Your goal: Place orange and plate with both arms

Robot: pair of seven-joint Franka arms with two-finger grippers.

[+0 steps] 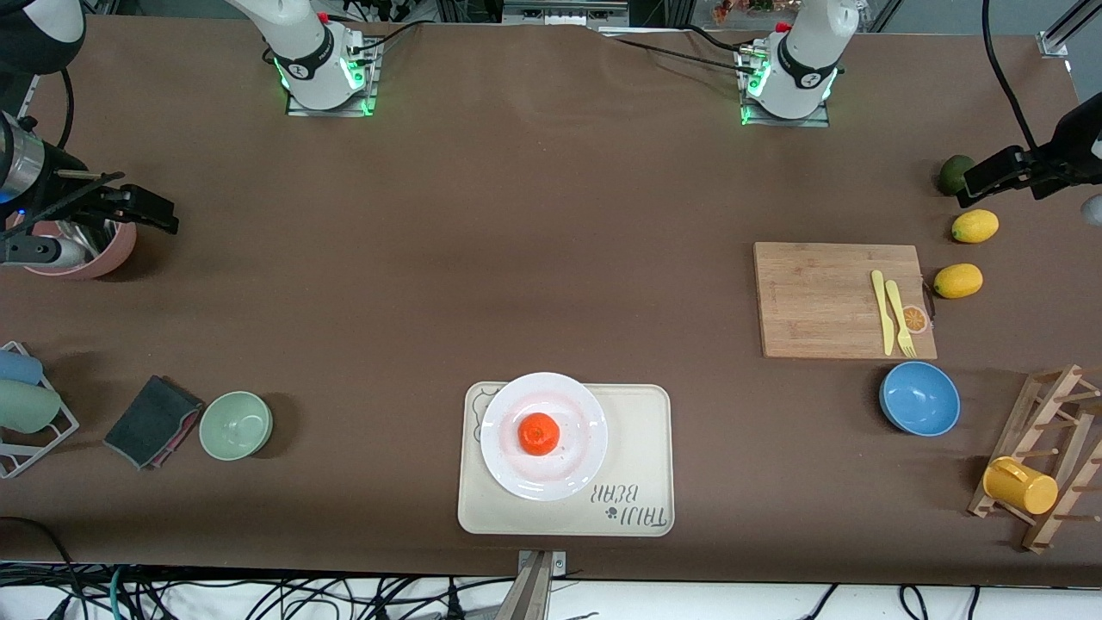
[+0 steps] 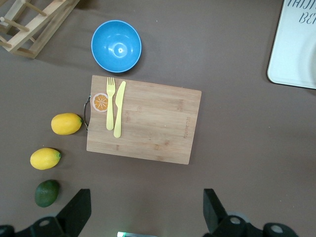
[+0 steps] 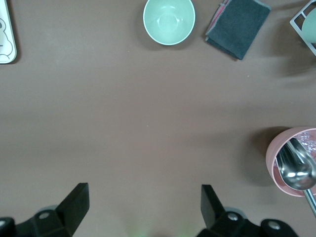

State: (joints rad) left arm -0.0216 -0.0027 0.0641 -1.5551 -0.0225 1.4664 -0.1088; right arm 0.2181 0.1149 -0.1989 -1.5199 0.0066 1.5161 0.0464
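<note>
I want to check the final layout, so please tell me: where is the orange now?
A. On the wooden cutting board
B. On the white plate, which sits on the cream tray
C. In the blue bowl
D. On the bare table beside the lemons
B: in the front view the orange rests in the middle of the white plate, and the plate lies on the cream tray.

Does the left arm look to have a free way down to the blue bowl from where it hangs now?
Probably yes. The left gripper is open and empty, up over the table near the avocado. The blue bowl sits empty beside the cutting board, nothing over it.
</note>
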